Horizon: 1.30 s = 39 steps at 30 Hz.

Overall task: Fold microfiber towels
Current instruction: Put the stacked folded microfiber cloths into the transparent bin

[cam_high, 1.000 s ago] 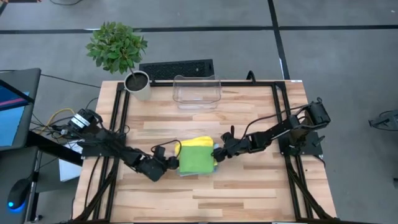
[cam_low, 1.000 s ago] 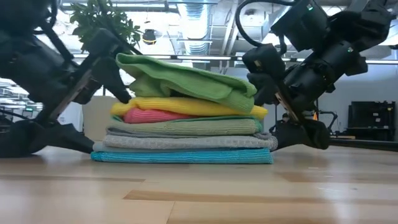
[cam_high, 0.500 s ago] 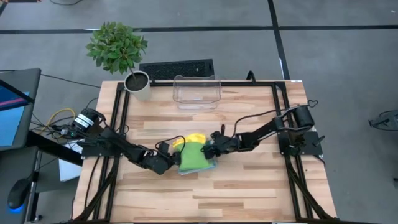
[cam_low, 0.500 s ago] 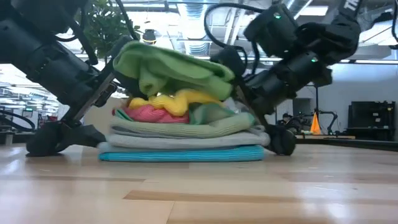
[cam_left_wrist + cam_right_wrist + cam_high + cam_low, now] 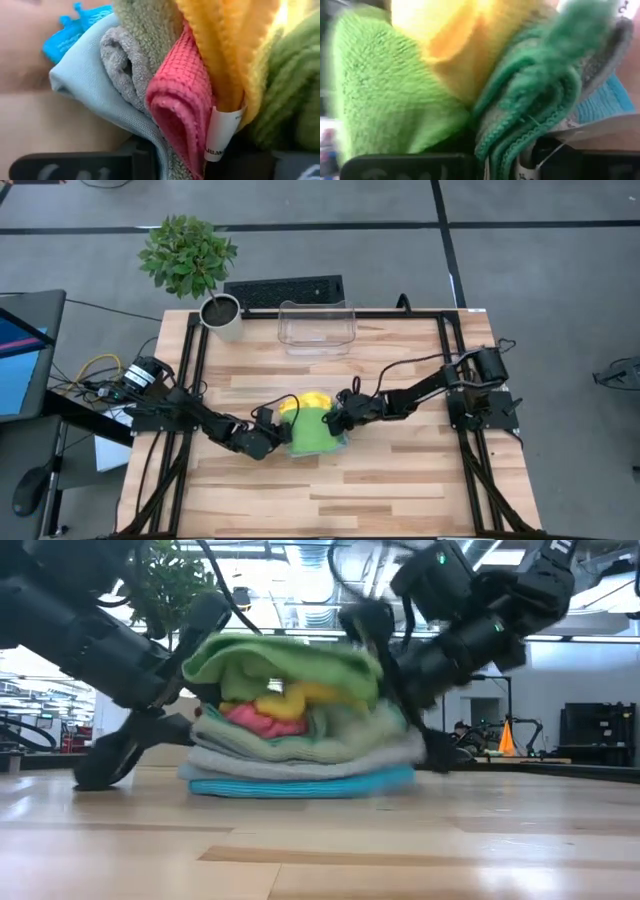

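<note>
Squeezing the stack of towels (image 5: 300, 740) from both sides, in the middle of the table (image 5: 400, 480). Pinching its pink and grey edges with the left gripper (image 5: 272, 435), clenched on them. Biting its green folds with the right gripper (image 5: 338, 418), clenched too. Needing both sides moved together, level and slow, so nothing slips out. Leaving the clear bin (image 5: 318, 330) and plant (image 5: 188, 255) alone, far back.

towels (image 5: 300, 735): soft matt cloth, you see looped fuzzy pile; pink one (image 5: 182, 107) ribbed, light blue one (image 5: 95, 82) smoother weave | tag (image 5: 222, 132): smooth white printed fabric | table (image 5: 400, 470): pale wood planks, slight sheen | bin (image 5: 317, 328) at 12 o'clock of stack: clear glossy plastic | arms: dark matt
</note>
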Each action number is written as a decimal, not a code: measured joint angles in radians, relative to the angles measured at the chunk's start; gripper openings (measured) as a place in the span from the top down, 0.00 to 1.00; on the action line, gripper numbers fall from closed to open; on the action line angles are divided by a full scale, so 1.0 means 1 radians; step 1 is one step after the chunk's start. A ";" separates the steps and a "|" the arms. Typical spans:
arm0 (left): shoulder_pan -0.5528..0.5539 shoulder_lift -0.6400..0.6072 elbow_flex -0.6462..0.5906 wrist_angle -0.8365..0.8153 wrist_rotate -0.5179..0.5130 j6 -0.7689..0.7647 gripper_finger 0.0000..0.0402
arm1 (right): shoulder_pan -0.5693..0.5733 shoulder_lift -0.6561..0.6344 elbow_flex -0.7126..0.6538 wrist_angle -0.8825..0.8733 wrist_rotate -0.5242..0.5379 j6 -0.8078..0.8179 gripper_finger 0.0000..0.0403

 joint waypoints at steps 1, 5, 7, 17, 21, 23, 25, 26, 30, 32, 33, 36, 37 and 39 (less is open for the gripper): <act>0.005 0.000 0.000 0.018 -0.009 0.010 0.81 | -0.006 -0.012 0.004 0.014 -0.007 -0.005 0.78; 0.040 -0.024 0.001 0.032 -0.007 0.040 0.81 | -0.043 -0.090 0.007 -0.009 -0.034 -0.039 0.78; 0.068 -0.054 0.002 0.038 -0.016 0.078 0.81 | -0.067 -0.143 0.007 -0.041 -0.035 -0.065 0.78; 0.292 -0.312 0.002 0.049 0.115 0.326 0.81 | -0.214 -0.318 0.056 -0.147 -0.096 -0.155 0.78; 0.385 -0.432 0.027 -0.005 0.156 0.398 0.81 | -0.275 -0.342 0.156 -0.239 -0.117 -0.226 0.78; 0.439 -0.487 0.058 -0.077 0.169 0.442 0.81 | -0.304 -0.341 0.213 -0.285 -0.119 -0.266 0.78; 0.502 -0.520 0.109 -0.177 0.200 0.468 0.81 | -0.342 -0.337 0.270 -0.342 -0.121 -0.299 0.78; 0.541 -0.526 0.135 -0.224 0.228 0.482 0.81 | -0.362 -0.328 0.296 -0.364 -0.124 -0.310 0.78; 0.689 -0.485 0.238 -0.364 0.351 0.551 0.81 | -0.447 -0.284 0.377 -0.452 -0.151 -0.347 0.78; 0.755 -0.448 0.280 -0.399 0.397 0.586 0.81 | -0.490 -0.254 0.410 -0.480 -0.163 -0.363 0.78; 0.786 -0.421 0.300 -0.411 0.415 0.602 0.81 | -0.513 -0.236 0.423 -0.490 -0.174 -0.369 0.78; 0.876 -0.339 0.342 -0.418 0.486 0.644 0.81 | -0.583 -0.175 0.449 -0.500 -0.214 -0.383 0.78; 0.900 -0.306 0.357 -0.418 0.507 0.647 0.81 | -0.604 -0.152 0.461 -0.496 -0.223 -0.385 0.78; 0.952 -0.246 0.387 -0.428 0.565 0.651 0.80 | -0.647 -0.107 0.480 -0.502 -0.258 -0.392 0.78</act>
